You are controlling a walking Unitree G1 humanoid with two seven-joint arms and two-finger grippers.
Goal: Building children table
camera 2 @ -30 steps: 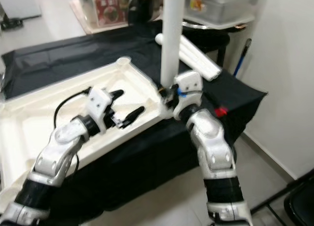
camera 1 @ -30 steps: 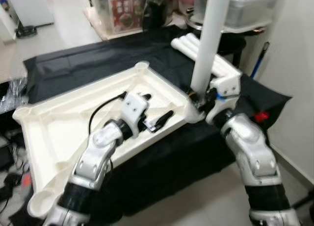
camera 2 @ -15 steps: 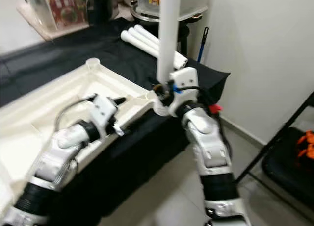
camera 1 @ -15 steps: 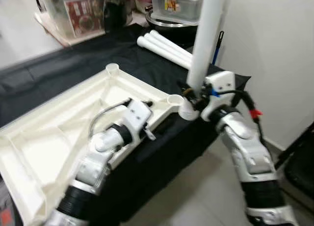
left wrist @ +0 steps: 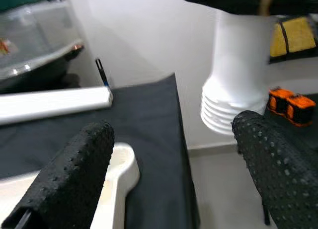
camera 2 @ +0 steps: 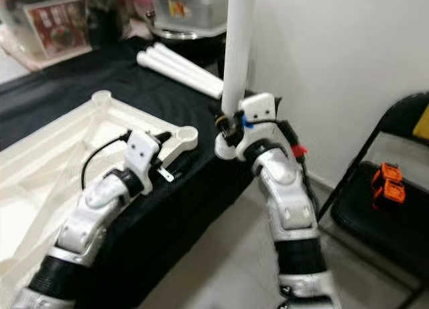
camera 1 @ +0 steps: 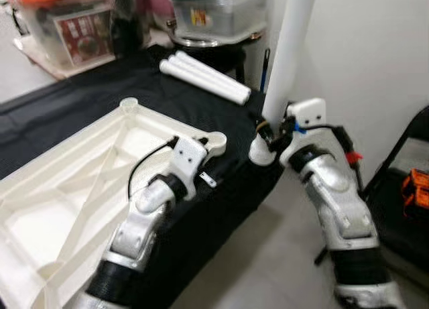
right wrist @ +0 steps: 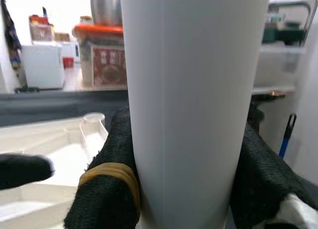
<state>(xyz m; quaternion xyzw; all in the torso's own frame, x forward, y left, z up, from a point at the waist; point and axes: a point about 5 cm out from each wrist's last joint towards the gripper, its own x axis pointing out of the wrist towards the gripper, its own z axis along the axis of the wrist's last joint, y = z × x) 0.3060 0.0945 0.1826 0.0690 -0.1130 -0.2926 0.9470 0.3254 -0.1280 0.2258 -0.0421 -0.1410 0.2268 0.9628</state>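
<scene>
The white table top [camera 1: 80, 188] lies upside down on a black cloth, its corner socket [camera 1: 216, 143] near the cloth's edge. My right gripper [camera 1: 276, 131] is shut on a white table leg [camera 1: 289, 54] and holds it upright. The leg's ribbed lower end [camera 1: 260, 152] hangs just beyond the cloth's edge, to the right of the socket and apart from it. My left gripper [left wrist: 174, 139] stands open over the table top's rim beside the socket, with nothing between its fingers [left wrist: 79, 174]. Three more white legs [camera 1: 204, 78] lie side by side on the cloth behind.
The black cloth [camera 1: 194, 108] ends close to a white wall [camera 1: 362, 47]. Clear storage boxes [camera 1: 218, 14] stand at the back. A black folding chair [camera 1: 409, 161] with an orange thing [camera 1: 415, 190] on its seat is at the right. A blue-handled stick [camera 1: 266, 68] leans by the wall.
The camera has swung to the right. The leg's lower end, which was by the corner socket, now hangs a little further right of it, off the cloth's edge. My left gripper stays by the socket.
</scene>
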